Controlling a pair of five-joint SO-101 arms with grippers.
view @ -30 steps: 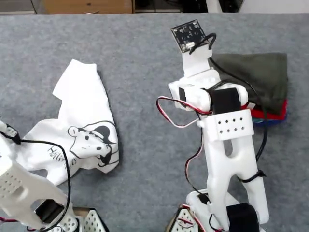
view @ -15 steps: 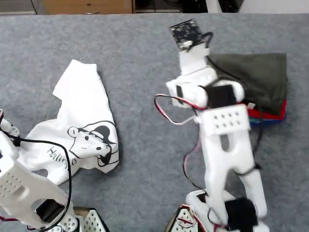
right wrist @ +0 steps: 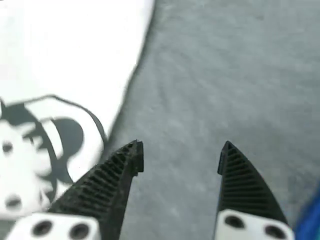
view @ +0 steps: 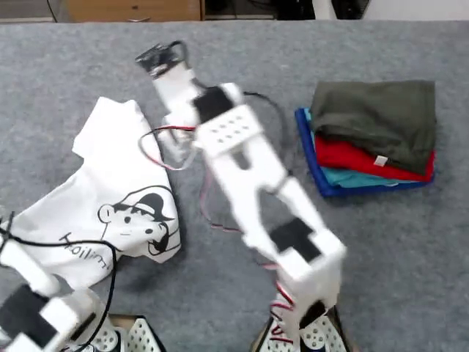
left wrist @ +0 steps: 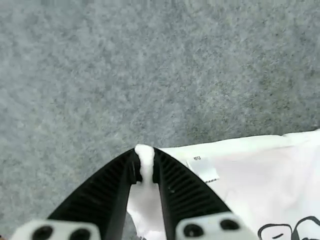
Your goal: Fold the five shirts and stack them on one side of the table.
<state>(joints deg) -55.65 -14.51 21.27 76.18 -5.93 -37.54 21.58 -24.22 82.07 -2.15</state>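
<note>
**Right arm swung over from the stack to the white shirt**

Since a second before, my right arm had left the 3 o'clock side and swung across to about 11 o'clock, and my left arm had drawn back toward 7 o'clock. With that pull the white shirt (view: 124,183) lay a little flatter.

Grey felt covered the table (view: 73,66) from edge to edge. Past its far edge, at 12 o'clock, ran a wooden cabinet (view: 132,9).

At 3 o'clock sat the stack (view: 374,139) of four folded shirts. The olive shirt (view: 377,117) was on top, then the red shirt (view: 352,158), the teal shirt (view: 352,176), and the blue shirt (view: 311,158) at the bottom.

The white shirt, with its black cartoon print, lay unfolded at 8 to 9 o'clock, well apart from the stack.

My left pincer (left wrist: 145,152) was clenched on the white shirt's edge, just beside its label, with a fold of cloth pinched between the jaws. My right pincer (right wrist: 180,150) hung released, jaws spread over bare felt just beside the shirt's printed part.
</note>
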